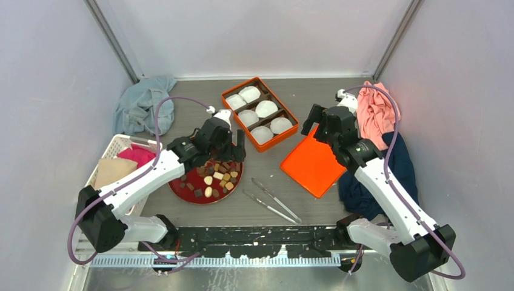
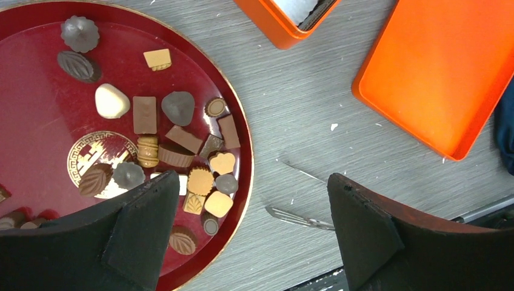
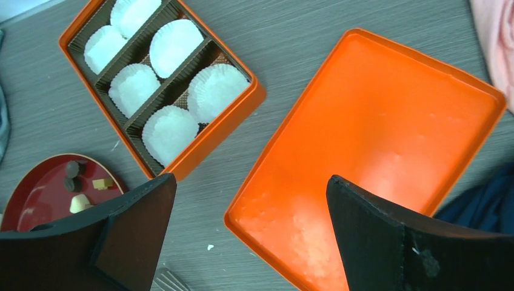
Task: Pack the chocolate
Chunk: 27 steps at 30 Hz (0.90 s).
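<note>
Several small chocolates [image 1: 217,177], dark brown, tan and cream, lie on a round red plate [image 1: 182,191]. In the left wrist view the chocolates [image 2: 182,139] cluster near the plate's right rim [image 2: 245,157]. My left gripper [image 1: 229,151] hovers open and empty over the plate's far right edge [image 2: 251,212]. An orange box [image 1: 259,113] holds white paper cups in brown dividers [image 3: 212,142]. Its orange lid [image 1: 312,162] lies upturned to the right. My right gripper [image 1: 318,127] hangs open and empty above the lid's far corner.
Metal tweezers [image 1: 273,200] lie on the table between plate and lid, also in the left wrist view [image 2: 300,218]. A white basket [image 1: 118,160] stands at the left, a blue cloth [image 1: 142,106] behind it. Pink [image 1: 373,112] and navy [image 1: 388,176] cloths lie at the right.
</note>
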{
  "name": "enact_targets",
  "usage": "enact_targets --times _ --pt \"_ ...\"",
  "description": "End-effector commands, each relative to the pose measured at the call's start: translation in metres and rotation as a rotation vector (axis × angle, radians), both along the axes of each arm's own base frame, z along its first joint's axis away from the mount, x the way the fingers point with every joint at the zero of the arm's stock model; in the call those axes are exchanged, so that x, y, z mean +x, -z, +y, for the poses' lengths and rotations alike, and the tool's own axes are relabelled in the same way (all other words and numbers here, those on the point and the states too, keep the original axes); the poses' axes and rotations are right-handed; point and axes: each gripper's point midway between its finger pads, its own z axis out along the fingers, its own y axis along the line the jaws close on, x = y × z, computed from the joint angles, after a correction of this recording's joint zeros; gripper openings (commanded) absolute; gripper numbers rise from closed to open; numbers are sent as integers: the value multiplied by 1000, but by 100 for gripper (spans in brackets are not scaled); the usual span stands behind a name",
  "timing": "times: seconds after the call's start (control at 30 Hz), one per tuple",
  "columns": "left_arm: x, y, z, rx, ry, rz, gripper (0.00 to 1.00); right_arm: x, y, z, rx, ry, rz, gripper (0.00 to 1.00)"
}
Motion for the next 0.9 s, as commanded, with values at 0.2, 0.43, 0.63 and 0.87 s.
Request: enact_targets --times 0.2,0.43,0.63,0.87 --pt "13 -25 -11 -42 8 -64 93 -14 -49 -18 -42 16 -109 100" --pt "50 -48 68 -80 -179 -55 94 -32 -7 20 72 -151 4 100" --pt "64 -70 127 -3 -318 -127 94 -70 85 67 17 -248 243 100" --pt "63 -70 131 -19 -346 -153 94 -115 150 105 -107 -358 372 91"
